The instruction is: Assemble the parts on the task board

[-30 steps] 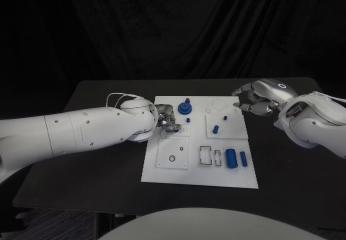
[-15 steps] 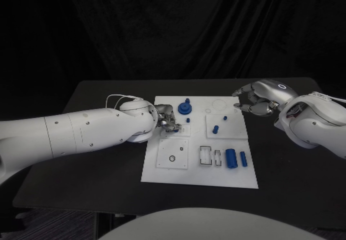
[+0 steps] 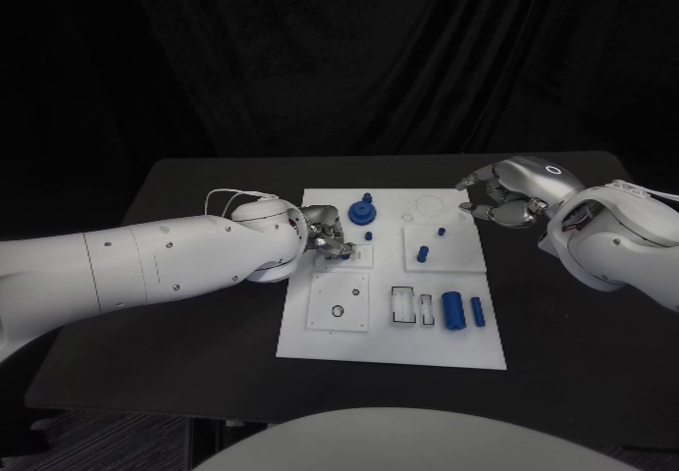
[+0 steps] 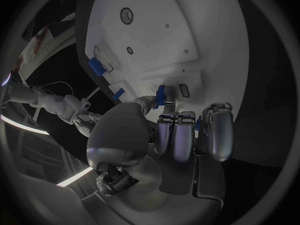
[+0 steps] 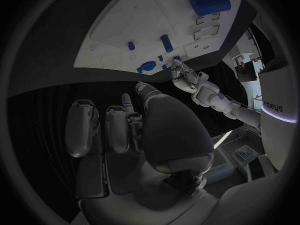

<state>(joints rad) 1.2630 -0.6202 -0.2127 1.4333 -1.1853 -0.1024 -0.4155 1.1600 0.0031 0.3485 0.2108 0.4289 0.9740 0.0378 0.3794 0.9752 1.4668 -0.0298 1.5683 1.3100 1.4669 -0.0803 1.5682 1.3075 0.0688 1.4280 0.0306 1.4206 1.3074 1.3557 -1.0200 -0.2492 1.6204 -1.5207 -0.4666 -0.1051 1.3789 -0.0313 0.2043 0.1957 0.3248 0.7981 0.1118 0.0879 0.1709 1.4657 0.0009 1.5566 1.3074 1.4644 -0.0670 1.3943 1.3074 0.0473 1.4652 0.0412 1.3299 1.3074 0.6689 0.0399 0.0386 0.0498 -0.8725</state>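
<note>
The white task board (image 3: 319,339) lies mid-table. My left hand (image 3: 327,236) rests over the board's left middle and pinches a small blue part (image 4: 160,96) between thumb and fingers, just beside a small dark slot (image 4: 183,89). My right hand (image 3: 501,202) hovers at the board's far right edge with its fingers curled toward the thumb; I cannot tell if it holds anything. On the board stand a blue stepped piece (image 3: 364,208) and short blue pegs (image 3: 422,254). A thick blue cylinder (image 3: 453,309) and a thin blue cylinder (image 3: 477,311) lie near the front right.
Empty rectangular slots (image 3: 405,305) sit left of the thick cylinder, and an oval hole (image 3: 337,312) is in the front-left plate. A ring outline (image 3: 429,206) marks the far side. Bare black table (image 3: 170,353) surrounds the board.
My left wrist has shifted slightly over the same spot, still pinching the small blue part. The right hand has not moved.
</note>
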